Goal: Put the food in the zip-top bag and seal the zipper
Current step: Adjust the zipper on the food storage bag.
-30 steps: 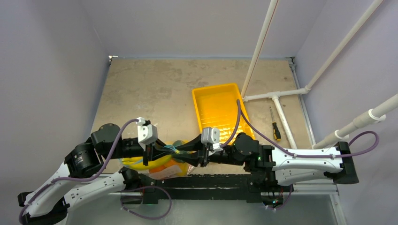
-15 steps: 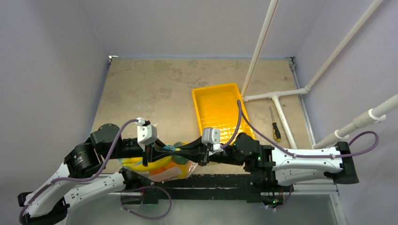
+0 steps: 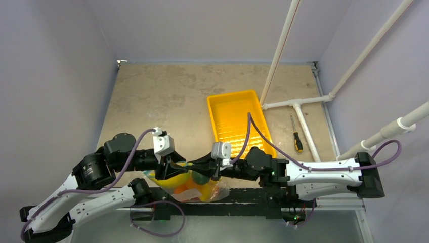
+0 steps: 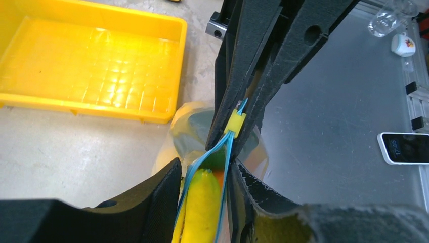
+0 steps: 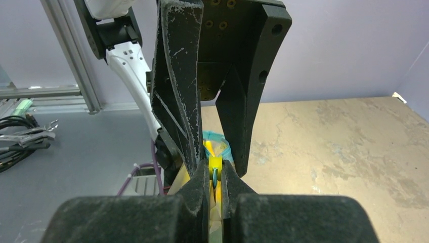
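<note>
Bag (image 3: 215,191) sits at the near edge of the table (image 3: 162,101), between the two arm bases and directly under both claws. Food (image 3: 178,181) is inside it: yellow, green and orange pieces show through the clear plastic. Whether the bag rests on the table or hangs from the grip cannot be told. Right claw (image 5: 215,169) is clamped together on the zipper (image 4: 228,162) at its yellow slider (image 4: 235,122), fingers pinching from both sides. Left claw (image 4: 205,167) stands apart, its two fingers straddling the zipper just beside the right claw. In the left wrist view the two teal strands run separately between those fingers, so the mouth is unsealed on that stretch, with a long yellow fruit (image 4: 202,212) showing in the gap. Tray (image 3: 235,119) lies further back on the table, well apart from the bag, with a screwdriver (image 3: 296,135) to its right.
</note>
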{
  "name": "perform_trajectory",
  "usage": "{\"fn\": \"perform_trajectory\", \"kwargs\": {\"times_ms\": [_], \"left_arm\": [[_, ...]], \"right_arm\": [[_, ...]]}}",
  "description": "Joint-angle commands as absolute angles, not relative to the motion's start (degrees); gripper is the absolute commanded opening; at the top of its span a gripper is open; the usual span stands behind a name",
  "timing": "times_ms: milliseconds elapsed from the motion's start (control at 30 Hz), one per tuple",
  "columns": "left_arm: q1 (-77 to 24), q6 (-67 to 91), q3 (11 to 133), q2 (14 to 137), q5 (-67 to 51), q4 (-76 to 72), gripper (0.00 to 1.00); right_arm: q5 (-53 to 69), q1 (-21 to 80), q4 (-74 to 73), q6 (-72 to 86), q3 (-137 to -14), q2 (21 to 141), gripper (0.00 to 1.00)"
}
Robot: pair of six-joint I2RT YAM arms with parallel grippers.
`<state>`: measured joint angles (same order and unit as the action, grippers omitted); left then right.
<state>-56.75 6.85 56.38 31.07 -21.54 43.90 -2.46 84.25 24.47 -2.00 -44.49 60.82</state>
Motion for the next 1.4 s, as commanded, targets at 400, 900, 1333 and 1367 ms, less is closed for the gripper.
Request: {"fn": "perform_trajectory", "kwargs": {"times_ms": [400, 900, 1333, 1367], "left_arm": [[-57.03, 7.26, 57.96, 34.29, -20.12, 40.76, 0.41], [-57.04, 6.11, 57.79, 37.84, -21.57, 40.19, 0.0], [-56.99, 6.25, 57.06, 36.57, -22.79, 38.32, 0.0], [-57.02, 6.25, 57.02, 36.55, -22.89, 38.21, 0.0]], "right_arm": [[-2.58, 84.38, 34.15, -2.18, -41.31, 59.24, 0.0], [-2.63, 84.38, 34.54, -0.52, -37.71, 55.23, 0.14], [-1.84, 84.42, 34.61, 1.88, -32.39, 50.29, 0.47], [-2.12, 84.38, 34.65, 1.85, -32.28, 50.54, 0.47]]}}
